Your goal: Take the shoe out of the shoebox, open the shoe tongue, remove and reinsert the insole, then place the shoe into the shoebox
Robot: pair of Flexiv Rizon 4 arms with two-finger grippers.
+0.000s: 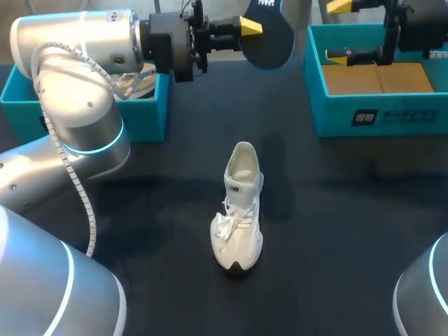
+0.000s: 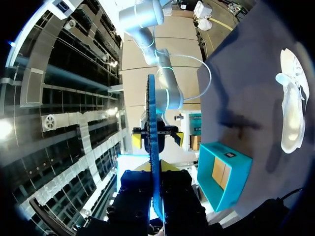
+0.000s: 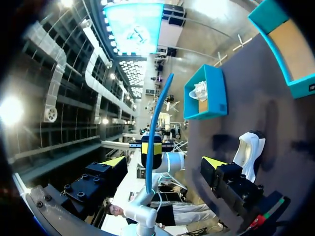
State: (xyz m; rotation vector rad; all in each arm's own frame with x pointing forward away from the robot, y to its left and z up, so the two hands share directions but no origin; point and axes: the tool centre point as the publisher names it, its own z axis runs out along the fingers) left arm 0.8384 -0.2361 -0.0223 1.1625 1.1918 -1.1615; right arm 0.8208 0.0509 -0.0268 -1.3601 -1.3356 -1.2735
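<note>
A white shoe (image 1: 238, 206) stands upright mid-table, toe toward the front edge, its opening empty. High over the table's far side my left gripper (image 1: 245, 29) is shut on a dark insole (image 1: 269, 35). In the left wrist view that insole (image 2: 151, 147) runs edge-on, blue-rimmed, out from between the fingers of my left gripper (image 2: 153, 169). My right gripper (image 1: 346, 29) hovers over the right shoebox (image 1: 378, 112), open and holding nothing. In the right wrist view its yellow tips are spread wide with nothing between them. The insole (image 3: 155, 123) is ahead of it, untouched, and the shoe (image 3: 248, 152) is on the table beyond.
A teal shoebox (image 1: 150, 105) at the far left holds another white shoe. The right shoebox shows a brown cardboard floor. The bulk of my left arm (image 1: 77, 119) covers the table's left side. Dark tabletop surrounds the shoe.
</note>
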